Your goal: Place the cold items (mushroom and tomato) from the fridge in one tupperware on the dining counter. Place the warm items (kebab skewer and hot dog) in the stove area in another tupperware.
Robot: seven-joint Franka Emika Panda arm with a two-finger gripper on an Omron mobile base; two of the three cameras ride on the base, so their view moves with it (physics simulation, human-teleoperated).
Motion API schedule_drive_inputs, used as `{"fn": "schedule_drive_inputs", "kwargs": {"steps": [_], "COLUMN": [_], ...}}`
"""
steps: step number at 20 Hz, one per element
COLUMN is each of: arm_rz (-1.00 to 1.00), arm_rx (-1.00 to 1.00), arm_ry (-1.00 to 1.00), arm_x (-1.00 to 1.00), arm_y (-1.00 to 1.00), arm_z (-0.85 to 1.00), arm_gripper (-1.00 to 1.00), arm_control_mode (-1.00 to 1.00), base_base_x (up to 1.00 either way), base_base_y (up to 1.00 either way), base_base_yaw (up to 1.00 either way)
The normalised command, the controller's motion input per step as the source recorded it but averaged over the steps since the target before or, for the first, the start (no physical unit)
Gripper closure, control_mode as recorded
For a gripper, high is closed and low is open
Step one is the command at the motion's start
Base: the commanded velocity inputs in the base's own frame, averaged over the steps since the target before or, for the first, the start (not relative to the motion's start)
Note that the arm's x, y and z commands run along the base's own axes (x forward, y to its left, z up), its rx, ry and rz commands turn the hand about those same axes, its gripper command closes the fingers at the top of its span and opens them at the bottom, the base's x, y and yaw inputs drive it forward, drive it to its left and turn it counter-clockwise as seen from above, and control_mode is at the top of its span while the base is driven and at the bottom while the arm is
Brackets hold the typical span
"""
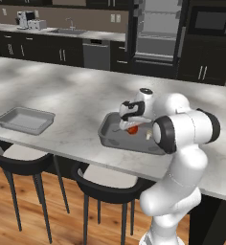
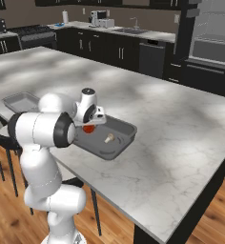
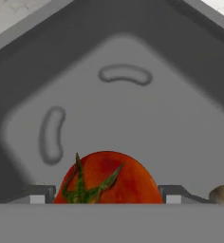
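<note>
My gripper (image 3: 107, 194) hangs low over the dark grey tupperware (image 1: 110, 136) near the dining counter's front edge, shut on the red tomato (image 3: 107, 178), whose green stem faces the camera. A finger presses each side of the tomato (image 1: 132, 129), which sits just above the tray floor. The small tan mushroom (image 1: 148, 135) lies inside the same tupperware (image 2: 126, 128), to the right of the tomato (image 2: 88, 128); the mushroom (image 2: 108, 138) also peeks in at the hand view's lower right (image 3: 223, 193). The kebab skewer and hot dog are out of view.
A second, lighter grey tupperware (image 1: 25, 119) sits to the left on the marble counter (image 1: 76, 91). Black bar stools (image 1: 24, 158) stand under the counter's front edge. The fridge (image 1: 155, 33) is at the back wall, the stove (image 2: 33, 31) far left.
</note>
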Motion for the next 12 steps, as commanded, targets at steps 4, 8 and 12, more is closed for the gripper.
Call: {"fn": "schedule_drive_inputs", "kwargs": {"steps": [4,8,12], "arm_rz": [0.0,0.0,0.0], "arm_rx": [0.0,0.0,0.0], "arm_ry": [0.01,0.01,0.0], "arm_x": [0.43,0.5,0.5], "arm_y": [0.18,0.06,0.02], "arm_z": [-0.44,-0.46,-0.42], "arm_gripper": [1.0,1.0,1.0], "arm_control_mode": [-1.0,-1.0,-1.0], "base_base_x": [0.0,0.0,0.0], "base_base_y": [0.0,0.0,0.0], "base_base_yaw": [0.0,0.0,0.0]}}
